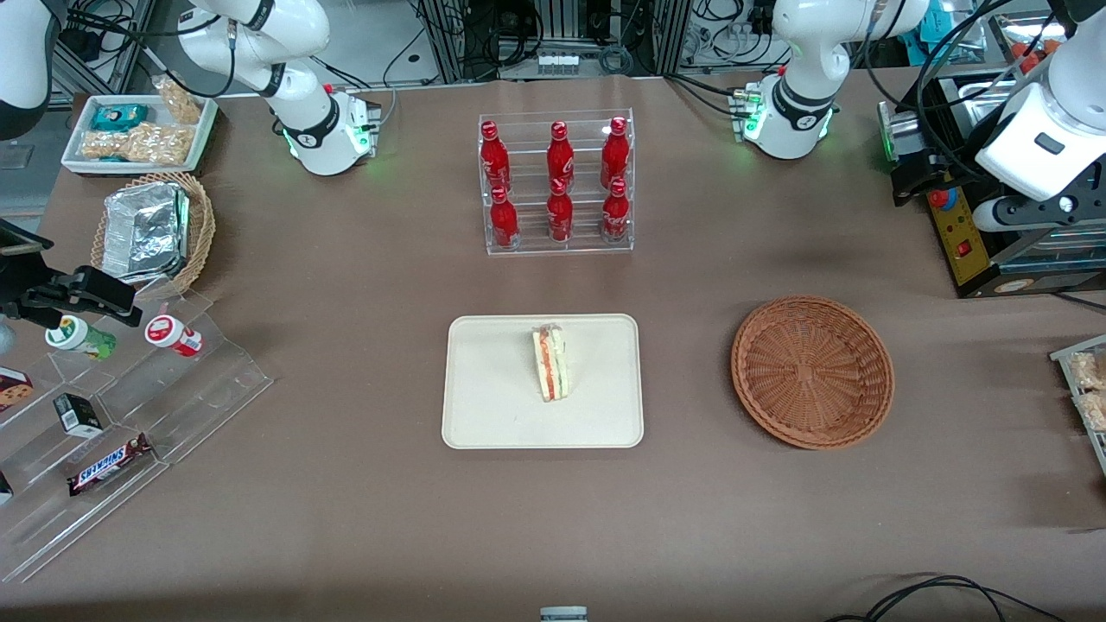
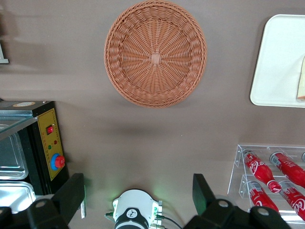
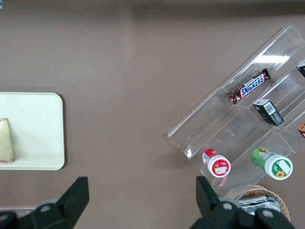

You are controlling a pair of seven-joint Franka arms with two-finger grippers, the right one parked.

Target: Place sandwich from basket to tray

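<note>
The wedge-shaped sandwich [image 1: 550, 363] lies on the cream tray [image 1: 484, 406] near the table's middle, with its orange and green filling showing. The round reddish-brown basket [image 1: 812, 371] sits beside the tray, toward the working arm's end, and holds nothing. My left gripper [image 1: 907, 177] hangs high above the table, farther from the front camera than the basket and beside a yellow control box. In the left wrist view the gripper [image 2: 138, 191] is open with nothing between its fingers. That view also takes in the basket [image 2: 155, 53], the tray [image 2: 276, 62] and a sliver of the sandwich [image 2: 301, 81].
A clear rack of red bottles [image 1: 557, 181] stands farther from the front camera than the tray. The yellow control box [image 1: 959, 233] sits at the working arm's end. Toward the parked arm's end are a clear snack stand [image 1: 130, 406], a tan basket with foil [image 1: 155, 229] and a white snack tray [image 1: 138, 130].
</note>
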